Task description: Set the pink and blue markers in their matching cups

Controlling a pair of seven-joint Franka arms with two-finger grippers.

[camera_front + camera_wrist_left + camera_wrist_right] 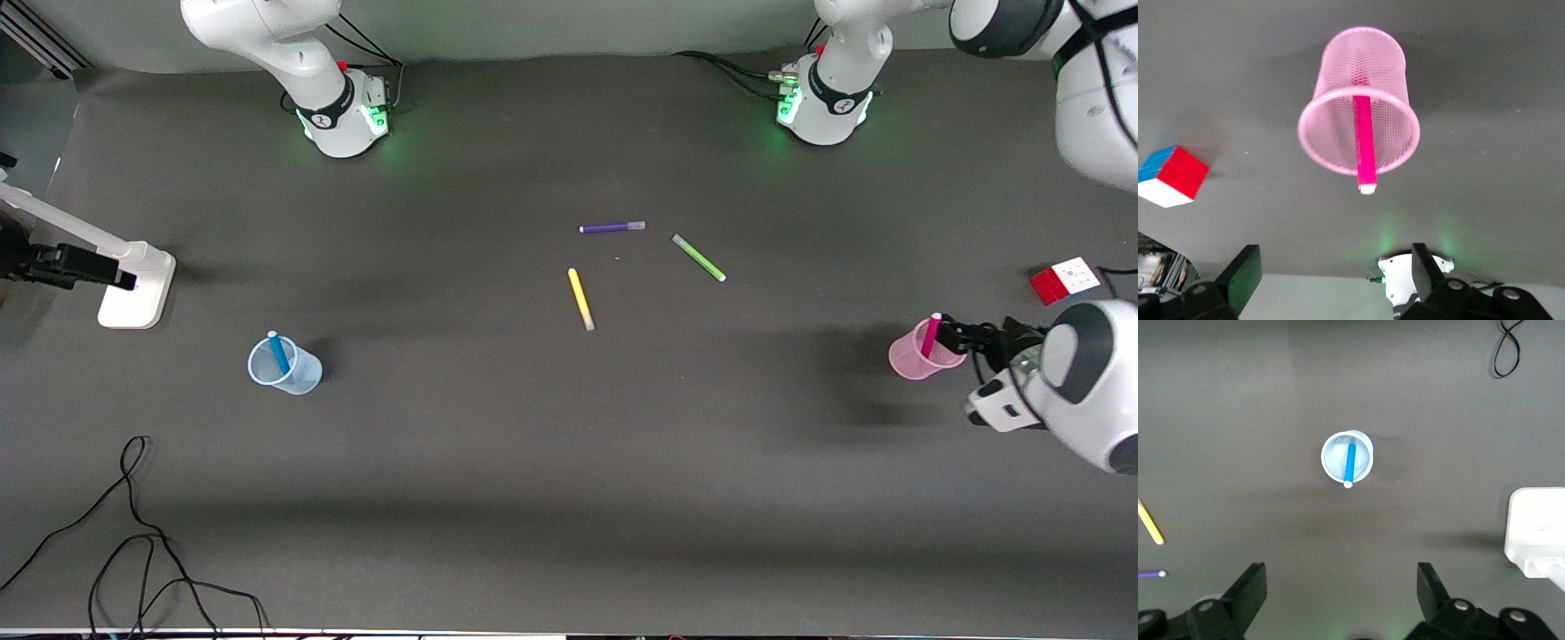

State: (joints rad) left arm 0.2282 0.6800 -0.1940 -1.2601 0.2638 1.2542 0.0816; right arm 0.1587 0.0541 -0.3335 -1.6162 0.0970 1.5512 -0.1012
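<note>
Pink marker (930,335) stood in pink cup (918,355) at the left arm's end of the bench (533,462), left pincer (953,337) just beside it, fingers wide. Blue marker (279,352) stood in blue cup (284,366) at the right arm's end; right pincer (1341,590) high up by the white stand, fingers wide. Farther off lay yellow marker (581,300), green marker (699,258), purple marker (613,228).

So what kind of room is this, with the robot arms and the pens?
Probably a robot lab's test table, not a home or classroom. Two white arms are bolted onto a dark mat, a camera stand watches from the edge, and loose cables trail across the mat.
</note>
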